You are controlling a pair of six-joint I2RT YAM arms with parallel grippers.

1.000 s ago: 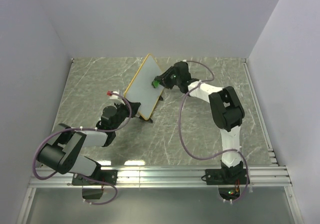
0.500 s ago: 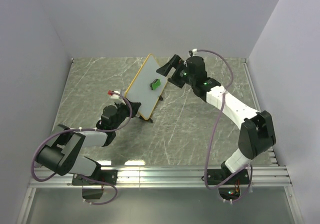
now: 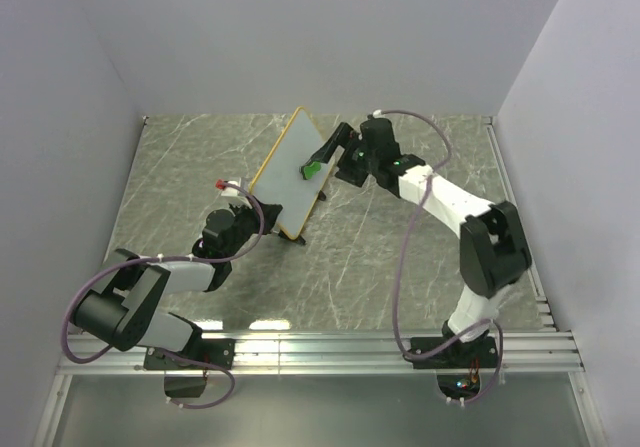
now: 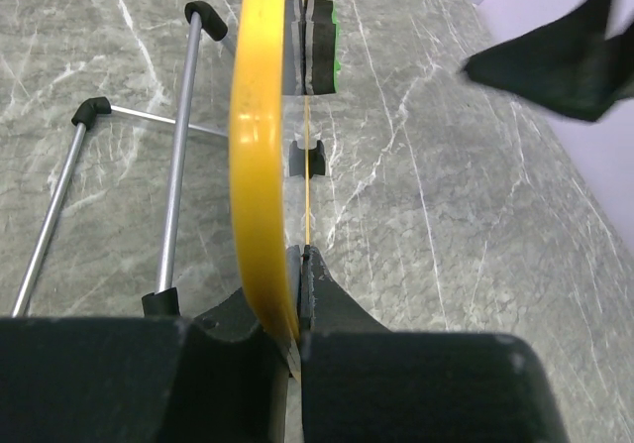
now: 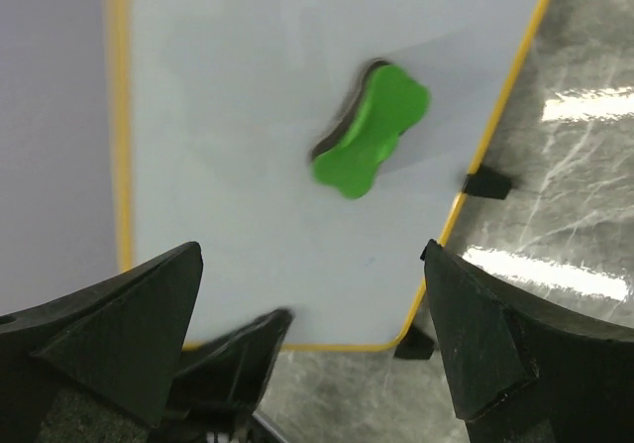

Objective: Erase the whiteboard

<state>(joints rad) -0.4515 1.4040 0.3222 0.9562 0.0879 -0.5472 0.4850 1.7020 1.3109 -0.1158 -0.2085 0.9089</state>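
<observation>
The whiteboard (image 3: 283, 177) stands tilted on the table, a white face in a yellow frame (image 4: 260, 146). My left gripper (image 3: 252, 223) is shut on its lower frame edge (image 4: 297, 265). A green bow-tie eraser (image 3: 312, 169) clings to the white face (image 5: 238, 76) by itself. My right gripper (image 3: 333, 147) hovers just right of the eraser (image 5: 371, 131), jaws wide open (image 5: 312, 255), touching nothing. In the left wrist view the eraser (image 4: 319, 35) shows edge-on beyond the frame.
Thin metal stand legs (image 4: 183, 146) with black caps jut from the board's back toward the left. Marbled grey tabletop (image 3: 400, 247) lies all round, with walls at the back and sides. An aluminium rail (image 3: 320, 352) runs along the near edge.
My right gripper opened and let go of the eraser, which stays on the board. It drew back to the right, then came close again. The left arm and board have not moved.
</observation>
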